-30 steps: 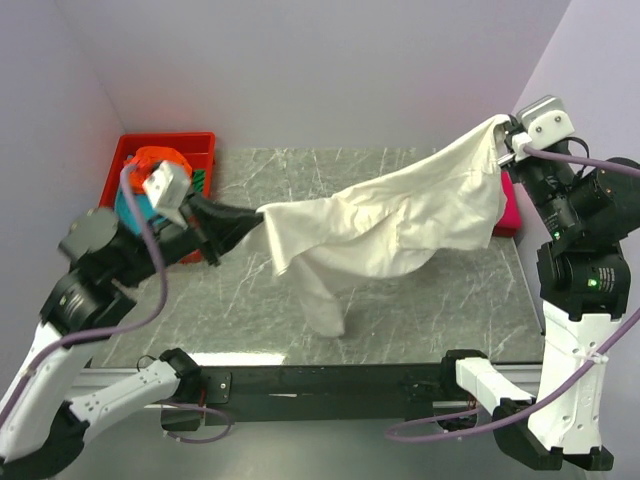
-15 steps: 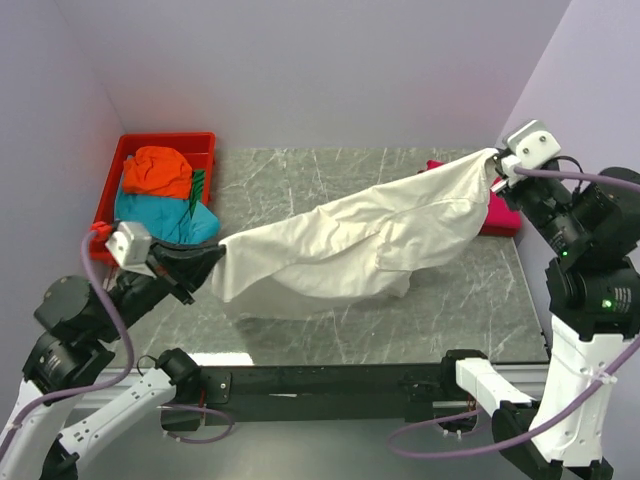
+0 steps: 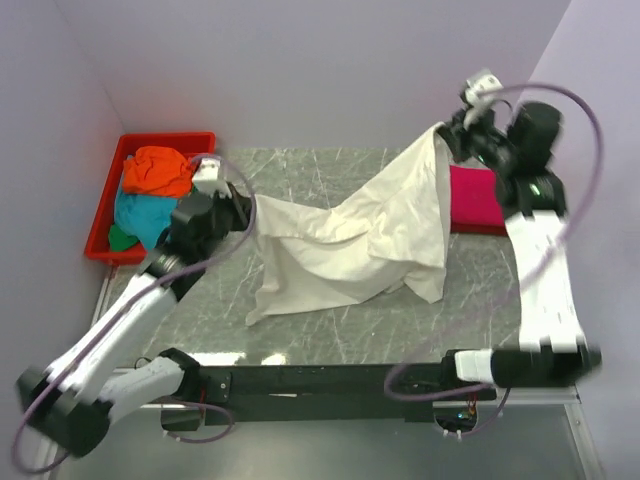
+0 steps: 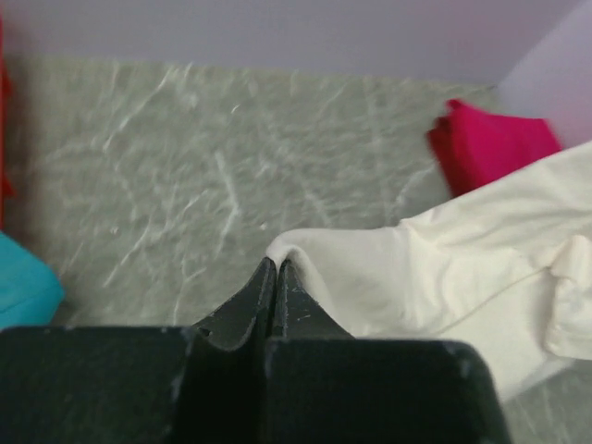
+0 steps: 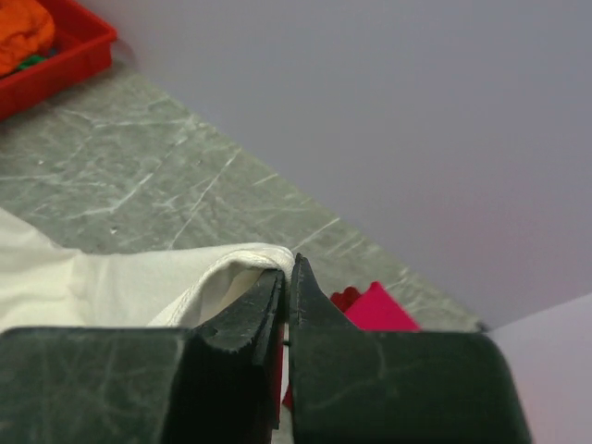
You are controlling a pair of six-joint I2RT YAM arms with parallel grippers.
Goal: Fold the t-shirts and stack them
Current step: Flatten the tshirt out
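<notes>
The large cream-white t-shirt (image 3: 370, 235) hangs stretched between my two grippers above the marble table. My left gripper (image 3: 248, 212) is shut on its left edge (image 4: 305, 245), well above the table's left part. My right gripper (image 3: 447, 135) is shut on its hemmed edge (image 5: 250, 254), held high at the back right. A folded magenta-pink t-shirt (image 3: 475, 200) lies at the right edge and shows in the left wrist view (image 4: 490, 148) and the right wrist view (image 5: 375, 310). An orange t-shirt (image 3: 157, 170) and a teal t-shirt (image 3: 140, 212) lie in the tray.
The red plastic tray (image 3: 165, 140) stands at the back left, with a bit of green cloth (image 3: 120, 238) in it. Lilac walls close the back and both sides. The black rail (image 3: 330, 380) runs along the near edge.
Both grippers moved lower with the cream-white shirt. The left gripper came down beside the tray; the right gripper moved inward. The shirt's lower part now drapes on the table.
</notes>
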